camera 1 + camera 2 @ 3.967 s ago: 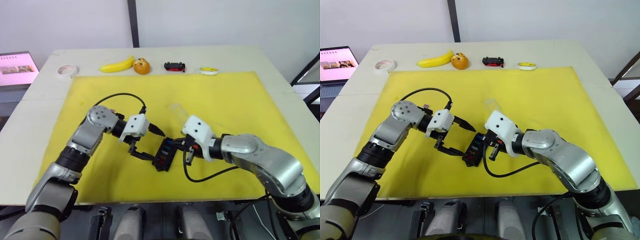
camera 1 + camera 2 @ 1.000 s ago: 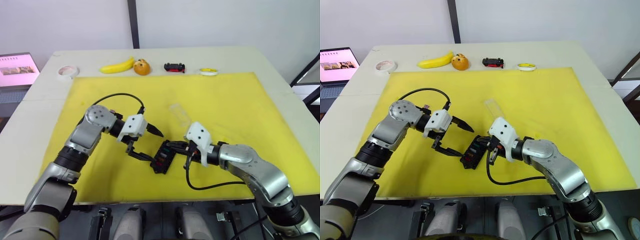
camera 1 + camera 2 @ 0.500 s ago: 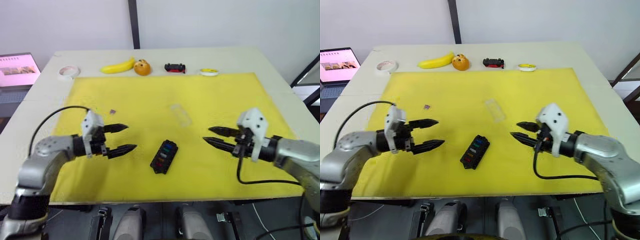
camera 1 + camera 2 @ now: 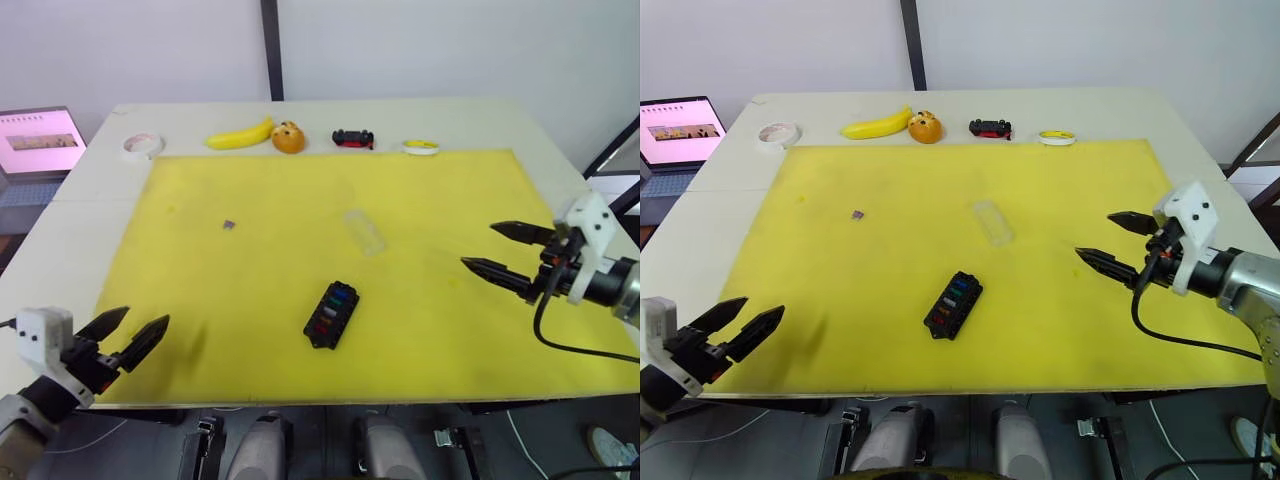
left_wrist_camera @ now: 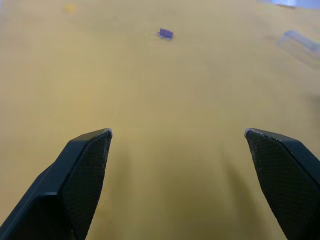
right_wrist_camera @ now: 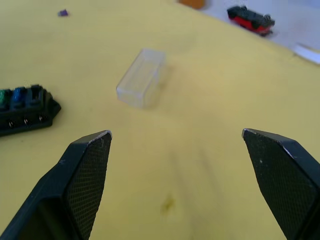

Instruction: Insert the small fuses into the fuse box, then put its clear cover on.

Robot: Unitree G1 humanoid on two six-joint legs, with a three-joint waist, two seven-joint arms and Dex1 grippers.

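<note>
Both pincers, left (image 4: 132, 336) and right (image 4: 506, 251), hang spread and empty; fuse box (image 4: 331, 314) lies between, clear cover (image 4: 365, 231) farther off

Mat (image 4: 300, 240): plain yellow. Worktop (image 4: 480, 115): off-white. Fuse box (image 4: 331, 314): black, its seated fuses showing red, blue and green. Loose fuse (image 4: 229, 224): purple. Cover (image 4: 364, 231): clear, colourless. Banana (image 4: 240, 133): yellow. Toy car (image 4: 352, 137): black and red. Tape roll (image 4: 142, 146): white. Hands, left (image 4: 130, 337) and right (image 4: 505, 249): black fingers with cross-hatched pads, white housings.
</note>
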